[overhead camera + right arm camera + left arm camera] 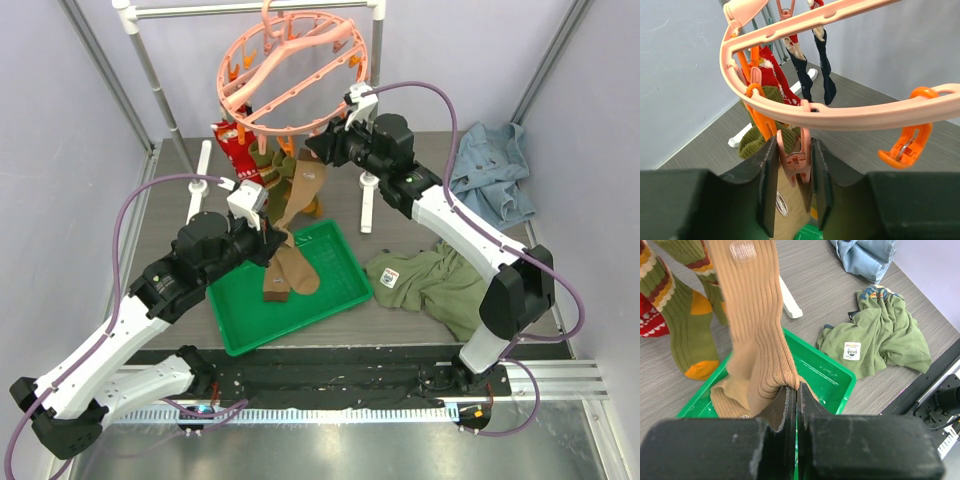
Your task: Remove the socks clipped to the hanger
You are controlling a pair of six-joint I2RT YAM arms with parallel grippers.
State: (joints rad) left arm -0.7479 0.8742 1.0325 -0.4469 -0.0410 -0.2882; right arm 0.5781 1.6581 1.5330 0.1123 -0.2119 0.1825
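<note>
Reaching up at centre frame, the right pincer (793, 146) squeezes a pink peg (796, 162) on the hanger (290, 72) hung upper centre; the extended left pincer (791, 390) clenches the tan sock (752, 315) over the green tray (332, 262).

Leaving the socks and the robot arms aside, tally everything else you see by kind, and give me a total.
Round pink clip hanger: 1
White pole rack: 1
Green tray: 1
Loose garments: 2 (olive-green shirt, blue denim garment)
Total: 5
</note>
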